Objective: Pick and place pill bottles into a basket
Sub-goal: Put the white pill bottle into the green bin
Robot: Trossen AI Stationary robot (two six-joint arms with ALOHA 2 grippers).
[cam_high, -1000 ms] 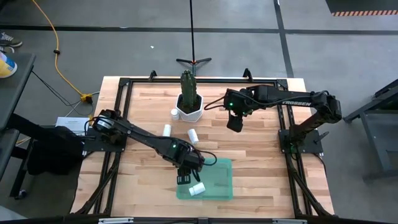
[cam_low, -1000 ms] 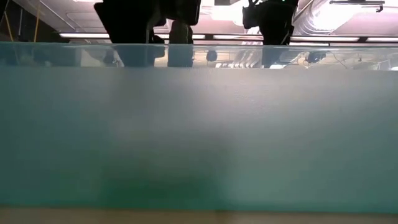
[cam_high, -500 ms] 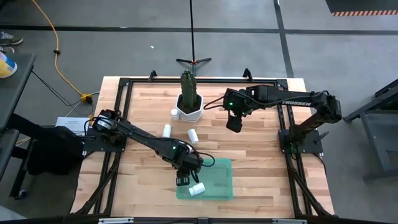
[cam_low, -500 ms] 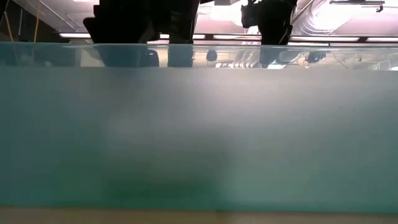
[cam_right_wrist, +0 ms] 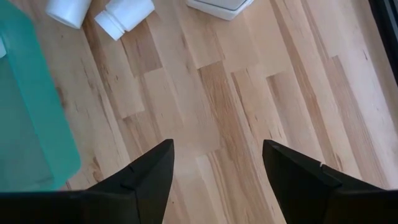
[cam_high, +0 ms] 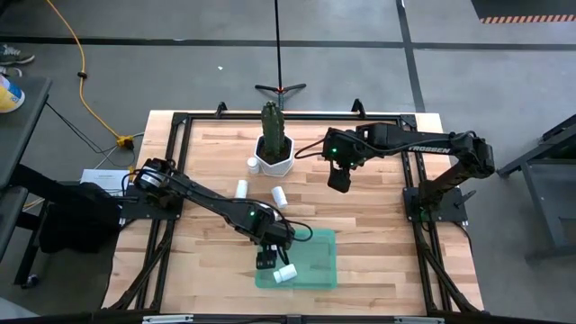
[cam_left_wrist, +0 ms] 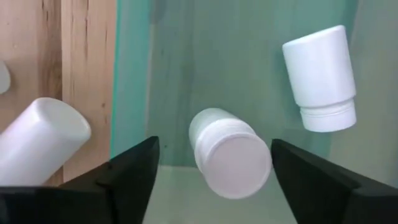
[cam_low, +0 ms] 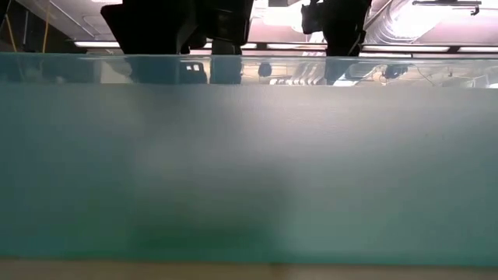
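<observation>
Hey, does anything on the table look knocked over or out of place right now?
Nothing looks damaged or spilled. One pill bottle stands upright and another lies on its side in the green basket, below the open left hand. Two more lie tipped on the wood. The cactus pot stands upright.

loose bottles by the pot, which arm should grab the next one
Probably right. The right gripper hangs open near the two pill bottles lying beside the plant pot, while the left gripper is over the basket, jaws open around a bottle there.
</observation>
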